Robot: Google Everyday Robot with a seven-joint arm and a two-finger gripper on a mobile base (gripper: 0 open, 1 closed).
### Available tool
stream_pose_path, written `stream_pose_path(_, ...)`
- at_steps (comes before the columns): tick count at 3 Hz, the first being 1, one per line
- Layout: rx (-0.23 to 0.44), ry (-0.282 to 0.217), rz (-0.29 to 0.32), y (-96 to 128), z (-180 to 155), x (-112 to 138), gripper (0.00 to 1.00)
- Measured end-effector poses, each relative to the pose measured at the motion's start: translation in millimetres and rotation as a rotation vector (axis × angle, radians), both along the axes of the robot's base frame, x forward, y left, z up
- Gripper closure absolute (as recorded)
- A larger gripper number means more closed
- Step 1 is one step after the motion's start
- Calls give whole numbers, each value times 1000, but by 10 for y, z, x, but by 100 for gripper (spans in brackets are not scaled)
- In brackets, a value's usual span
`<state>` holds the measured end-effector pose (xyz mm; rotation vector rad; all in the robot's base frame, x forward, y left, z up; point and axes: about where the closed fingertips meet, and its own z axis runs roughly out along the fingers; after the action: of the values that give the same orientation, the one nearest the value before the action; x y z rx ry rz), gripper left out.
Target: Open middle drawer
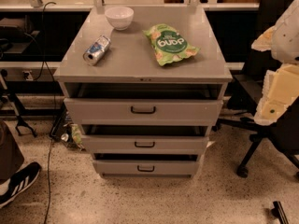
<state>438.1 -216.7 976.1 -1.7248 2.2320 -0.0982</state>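
Note:
The grey cabinet (140,62) has three drawers stacked one above the other. The middle drawer (177,144) has a plain flat front and a small dark bar handle (145,144) at its centre. It lies between the wider top drawer (187,111) and the narrower bottom drawer (173,168). A dark gap shows above each front. My gripper (275,94), on the white and cream arm, hangs at the right edge of the view, to the right of the cabinet. It is well apart from the middle drawer's handle and touches nothing on the cabinet.
On the cabinet top are a white bowl (119,17), a can (96,50) lying on its side and a green snack bag (170,44). A black office chair (266,139) stands at the right. A shoe (16,183) and cables (49,171) are at the left.

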Motion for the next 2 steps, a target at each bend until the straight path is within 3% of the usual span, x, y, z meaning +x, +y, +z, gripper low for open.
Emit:
stream_pose_path(1,0,0,0,0,0,0,0)
stream_pose_path(2,55,-18,17,14,-196,-49,0)
